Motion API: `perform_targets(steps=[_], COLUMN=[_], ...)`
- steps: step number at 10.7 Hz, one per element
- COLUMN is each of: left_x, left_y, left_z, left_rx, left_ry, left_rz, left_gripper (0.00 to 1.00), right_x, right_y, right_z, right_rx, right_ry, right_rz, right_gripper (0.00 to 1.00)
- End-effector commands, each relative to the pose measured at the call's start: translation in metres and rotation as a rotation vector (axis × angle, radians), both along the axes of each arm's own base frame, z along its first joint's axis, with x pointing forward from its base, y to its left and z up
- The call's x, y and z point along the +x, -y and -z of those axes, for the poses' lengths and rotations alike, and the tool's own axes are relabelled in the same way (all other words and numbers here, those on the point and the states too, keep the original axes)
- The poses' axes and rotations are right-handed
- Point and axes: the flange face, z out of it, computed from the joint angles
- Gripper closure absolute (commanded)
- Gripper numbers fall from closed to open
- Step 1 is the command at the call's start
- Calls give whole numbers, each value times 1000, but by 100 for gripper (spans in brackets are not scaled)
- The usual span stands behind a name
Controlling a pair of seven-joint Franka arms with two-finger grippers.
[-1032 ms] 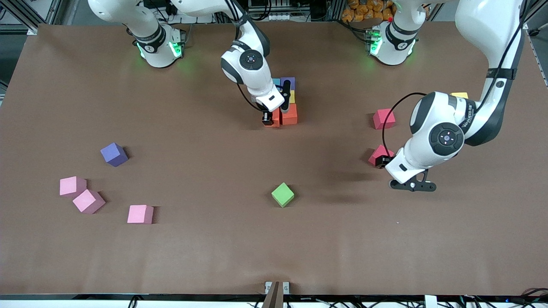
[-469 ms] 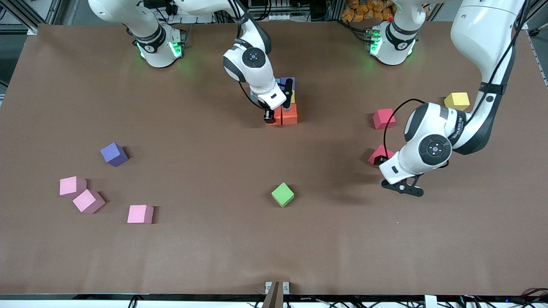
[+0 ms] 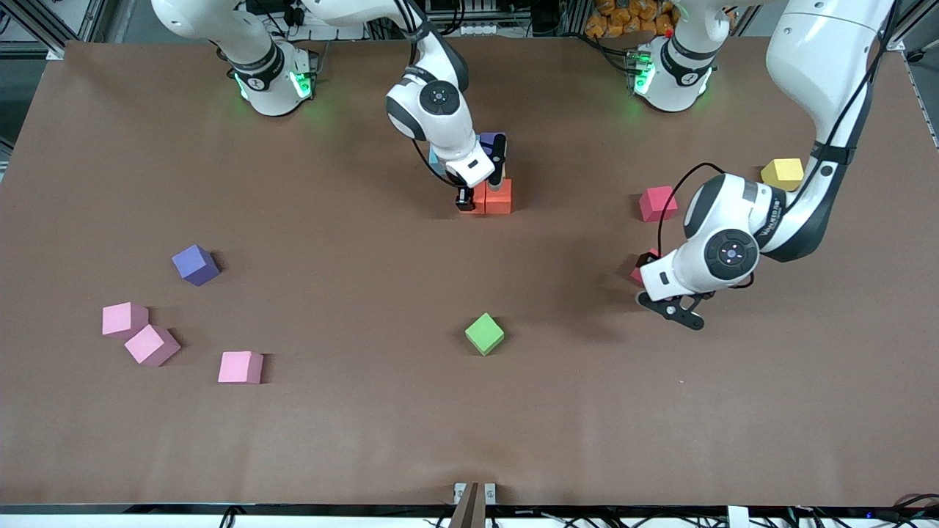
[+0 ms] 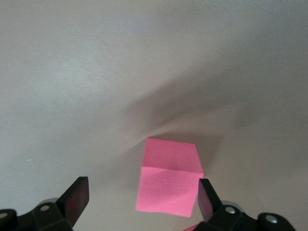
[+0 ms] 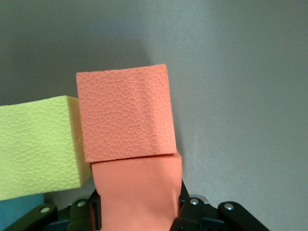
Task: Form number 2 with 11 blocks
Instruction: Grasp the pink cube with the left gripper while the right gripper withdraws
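The right gripper (image 3: 474,196) has its jaws clamped on an orange block (image 5: 137,192) beside another orange block (image 3: 499,196). The left gripper (image 4: 142,204), jaws spread wide, hangs over a red block (image 4: 168,183) on the tabletop (image 3: 367,425).

My front view looks down from high across the table (image 3: 367,440), facing both bases. My left wrist view hangs close over a red block (image 4: 168,183) (image 3: 637,273); my right wrist view sits closer on orange blocks (image 5: 126,115) (image 3: 499,198).
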Motion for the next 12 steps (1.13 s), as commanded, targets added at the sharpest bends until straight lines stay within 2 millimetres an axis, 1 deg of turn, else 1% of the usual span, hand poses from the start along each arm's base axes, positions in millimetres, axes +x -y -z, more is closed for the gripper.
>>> perform_targets(steps=[1, 3, 4, 6, 8, 9, 10, 11, 12], left_x=[-25, -35, -36, -36, -41, -44, -44, -42, -42], left_y=[5, -3, -2, -3, -4, -5, -6, -16, -17], left_z=[9, 27, 28, 29, 32, 35, 35, 36, 37], left_rx=[-7, -32, -34, -29, -17, -16, -16, -15, -15], left_ry=[36, 61, 64, 63, 56, 50, 49, 46, 44], left_rz=[55, 49, 53, 61, 73, 74, 72, 55, 52], left_gripper=[0, 0, 0, 0, 0, 0, 0, 0, 0], right_x=[0, 3, 5, 10, 16, 27, 40, 54, 76], right_y=[-7, -5, -4, 6, 16, 26, 37, 51, 70], right_z=[11, 6, 0, -17, -40, -53, -70, -85, -101], right_rx=[-12, -10, -7, 5, -18, -31, -24, -33, -36], right_ry=[5, 5, 6, 15, -13, -28, -27, -47, -64], right_rz=[23, 24, 26, 16, 7, 8, 20, 62, 112], right_gripper=[0, 0, 0, 0, 0, 0, 0, 0, 0])
